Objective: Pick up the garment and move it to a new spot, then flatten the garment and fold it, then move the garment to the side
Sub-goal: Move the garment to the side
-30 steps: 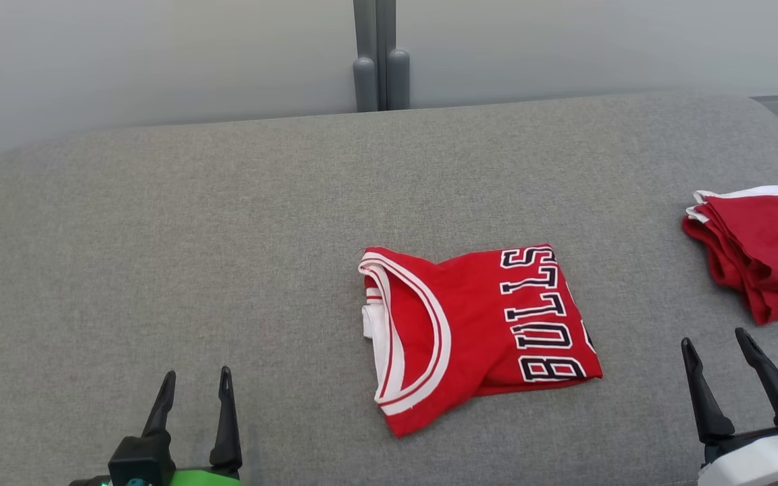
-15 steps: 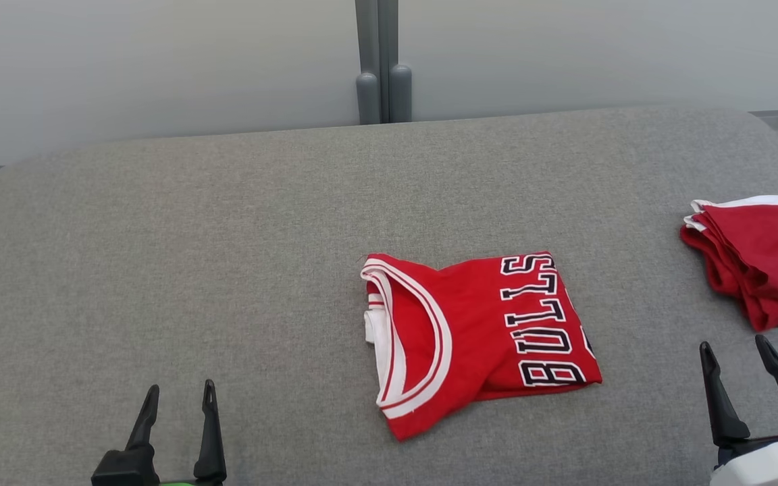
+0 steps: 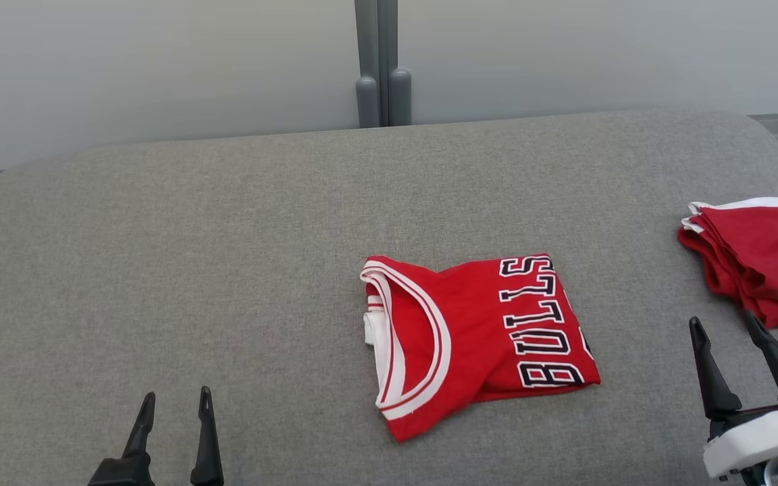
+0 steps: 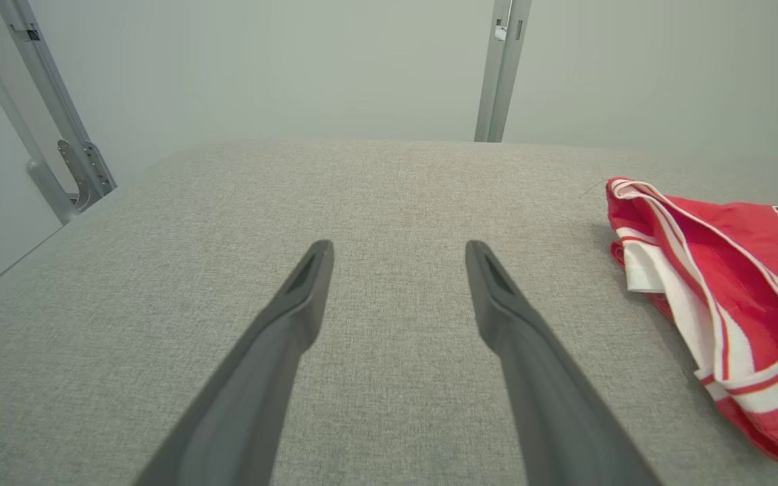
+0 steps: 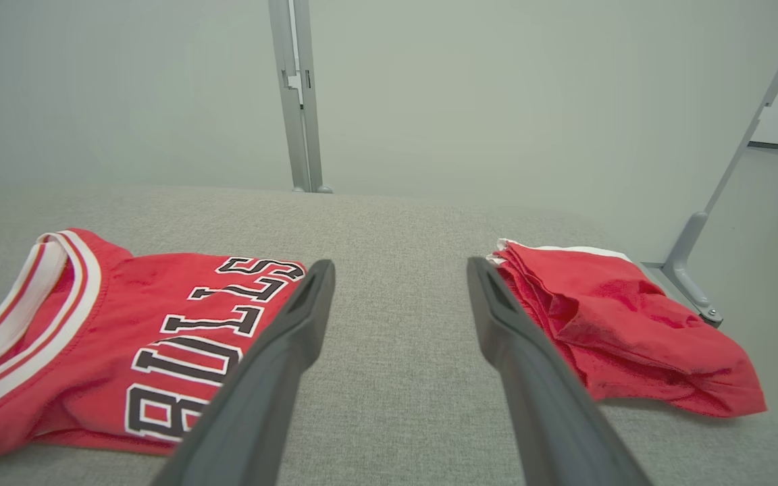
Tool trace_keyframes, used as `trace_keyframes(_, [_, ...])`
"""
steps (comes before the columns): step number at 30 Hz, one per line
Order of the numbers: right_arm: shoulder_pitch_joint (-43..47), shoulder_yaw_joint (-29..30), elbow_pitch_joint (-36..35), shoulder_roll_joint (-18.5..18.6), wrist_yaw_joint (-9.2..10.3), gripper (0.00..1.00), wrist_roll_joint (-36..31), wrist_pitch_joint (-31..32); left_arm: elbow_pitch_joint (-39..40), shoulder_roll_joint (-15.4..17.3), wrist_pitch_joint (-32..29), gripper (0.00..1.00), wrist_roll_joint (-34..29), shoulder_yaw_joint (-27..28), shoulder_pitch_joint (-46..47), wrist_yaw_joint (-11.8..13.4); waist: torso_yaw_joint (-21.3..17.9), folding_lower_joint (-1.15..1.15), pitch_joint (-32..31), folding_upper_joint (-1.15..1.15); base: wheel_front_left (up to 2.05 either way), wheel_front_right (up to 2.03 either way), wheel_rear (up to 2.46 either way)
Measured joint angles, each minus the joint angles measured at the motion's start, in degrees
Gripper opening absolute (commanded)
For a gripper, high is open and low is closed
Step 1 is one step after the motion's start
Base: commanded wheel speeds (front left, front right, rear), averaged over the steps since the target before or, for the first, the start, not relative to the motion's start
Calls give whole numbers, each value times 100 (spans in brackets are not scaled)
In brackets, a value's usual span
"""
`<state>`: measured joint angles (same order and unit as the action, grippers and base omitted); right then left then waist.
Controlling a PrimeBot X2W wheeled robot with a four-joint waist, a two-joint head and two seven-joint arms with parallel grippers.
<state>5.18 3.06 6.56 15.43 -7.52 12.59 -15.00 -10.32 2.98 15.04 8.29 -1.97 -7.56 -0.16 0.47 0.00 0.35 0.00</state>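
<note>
Garment [image 3: 477, 341] between left hand [image 3: 177, 393], right hand [image 3: 722, 319] (both spread, empty); red pile [image 3: 760, 256] rightward.

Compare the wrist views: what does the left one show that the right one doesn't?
Left wrist's own: the open left gripper and the white fold tucked under the jersey collar. Right wrist's own: the open right gripper, the red pile, and the BULLS lettering whole. Shared: the jersey, the grey cushion and the upright post.
</note>
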Motion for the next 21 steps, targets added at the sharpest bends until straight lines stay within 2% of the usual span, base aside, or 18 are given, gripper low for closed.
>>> trace_keyframes(3, [-307, -405, 290, 361, 0, 100, 531, 130, 29, -3, 0, 100, 18, 14, -23, 15, -22, 0, -32, 0, 0, 0, 0])
trace_keyframes(9, [-1405, -1276, 415, 1120, 2, 100, 1734, 1884, 75, -7, 0, 100, 142, -60, -40, 64, -64, 0, -34, 0, 0, 0, 0])
trace_keyframes(12, [-1917, -1605, 680, 1111, 3, 100, 2302, 2777, 71, -10, 1, 100, 176, -192, -46, 102, -48, 0, -15, 0, 0, 0, 0])
trace_keyframes(15, [-2310, -1928, 1017, 1068, 3, 100, 2596, 3452, 53, -11, 0, 100, 225, -312, -24, 126, 34, 0, 16, 0, 0, 0, 0])
trace_keyframes(18, [-2593, -2113, 1393, 924, 3, 100, 2831, 3740, 43, -12, 1, 100, 238, -427, 69, 146, 145, 0, 72, 0, 0, 0, 0])
trace_keyframes(21, [-2904, -2220, 2084, 724, 3, 100, 2873, 3805, 43, -12, 0, 100, 302, -564, 172, 203, 305, 0, 171, 0, 0, 0, 0])
